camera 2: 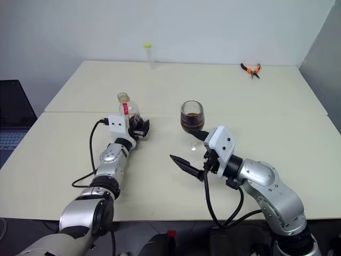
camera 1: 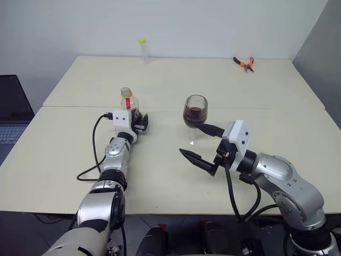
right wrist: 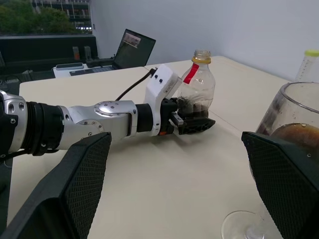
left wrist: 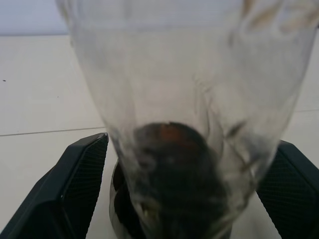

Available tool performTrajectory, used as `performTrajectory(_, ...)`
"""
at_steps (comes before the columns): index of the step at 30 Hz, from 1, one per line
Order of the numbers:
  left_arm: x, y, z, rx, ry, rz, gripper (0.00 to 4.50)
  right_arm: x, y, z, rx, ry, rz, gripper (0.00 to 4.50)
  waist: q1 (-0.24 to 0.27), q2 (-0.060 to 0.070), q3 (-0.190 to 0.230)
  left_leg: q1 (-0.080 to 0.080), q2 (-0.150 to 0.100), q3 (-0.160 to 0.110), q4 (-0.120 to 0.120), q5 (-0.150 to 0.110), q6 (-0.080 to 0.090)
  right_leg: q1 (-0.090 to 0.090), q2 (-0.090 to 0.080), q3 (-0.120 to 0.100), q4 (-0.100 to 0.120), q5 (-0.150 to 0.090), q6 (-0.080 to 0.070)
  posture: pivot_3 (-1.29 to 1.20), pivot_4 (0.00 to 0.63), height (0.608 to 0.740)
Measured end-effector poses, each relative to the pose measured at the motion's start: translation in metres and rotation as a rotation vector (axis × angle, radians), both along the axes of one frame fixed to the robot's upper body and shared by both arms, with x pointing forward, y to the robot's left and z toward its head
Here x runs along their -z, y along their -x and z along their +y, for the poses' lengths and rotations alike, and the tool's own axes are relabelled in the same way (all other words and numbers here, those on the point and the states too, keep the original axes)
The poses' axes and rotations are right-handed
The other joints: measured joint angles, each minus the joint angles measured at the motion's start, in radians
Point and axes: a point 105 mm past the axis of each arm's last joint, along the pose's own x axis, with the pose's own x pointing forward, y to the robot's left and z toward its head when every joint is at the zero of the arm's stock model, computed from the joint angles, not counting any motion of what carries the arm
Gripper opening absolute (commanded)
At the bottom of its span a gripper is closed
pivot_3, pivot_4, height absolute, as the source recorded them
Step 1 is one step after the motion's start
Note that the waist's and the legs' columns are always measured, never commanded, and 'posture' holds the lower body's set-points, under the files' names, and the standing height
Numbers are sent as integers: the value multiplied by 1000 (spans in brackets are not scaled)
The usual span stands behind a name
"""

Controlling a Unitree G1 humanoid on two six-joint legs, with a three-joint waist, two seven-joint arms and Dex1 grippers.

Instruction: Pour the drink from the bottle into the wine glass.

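A pale table point(camera 1: 160, 176) carries the scene, with a seam running across it from side to side. Near the far edge stands a thin clear tube point(camera 1: 142, 49) with a yellow-green cap, and toward the far right corner lie orange-handled pliers point(camera 1: 244, 63); off the table's left edge sits an open laptop point(camera 1: 11, 109). The bottle point(camera 1: 128, 104), uncapped with a red strip at its neck, stands upright just in front of the seam, left of the table's middle, a small dark remnant at its bottom. The wine glass point(camera 1: 195, 114) stands upright on its foot near the table's middle, well apart from the bottle on its right, its bowl partly filled with the dark drink point(camera 1: 195, 114). The left gripper point(camera 1: 139, 122) reaches forward and level from the near edge, a black cable trailing beside the forearm; its fingers point(left wrist: 75, 184) stand parted on either side of the bottle's base, a gap showing between the pads and the plastic in the left wrist view, so nothing is clamped. The right gripper point(camera 1: 201, 144) comes in from the near right, angled toward the left, its two black fingers point(right wrist: 75, 194) spread wide and empty, one tip close beside the glass's stem and the other further toward the near edge.
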Motion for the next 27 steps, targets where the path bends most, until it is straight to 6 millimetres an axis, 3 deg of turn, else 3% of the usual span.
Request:
performTrajectory(7, -6, 14, 2, 33, -29, -63, 4478, 1, -1, -3, 10, 6, 3, 4500, 0, 0, 0, 0, 0, 0, 0, 0, 0, 0, 0, 0, 0, 0, 0, 0, 150, 740)
performTrajectory(15, -3, 44, 16, 15, -46, -55, 4478, 14, -2, -13, 74, -4, 55, 4500, 2, 0, 0, 1, 1, 0, -1, 0, 0, 1, -1, 1, -1, 0, 0, 0, 150, 740)
performTrajectory(23, -14, 83, 33, -113, -51, 3, 4478, 51, -19, -74, 444, -67, 88, 4500, 5, 0, -1, 2, 1, 1, -2, 0, 1, 1, -2, 2, -1, 0, 0, 0, 150, 740)
performTrajectory(27, -13, 101, 28, -120, -52, 1, 4478, 58, -31, -92, 601, -155, 39, 4500, 3, 1, -2, 4, 2, 2, -3, 0, 0, 2, -1, 3, -1, 0, 0, 0, 150, 740)
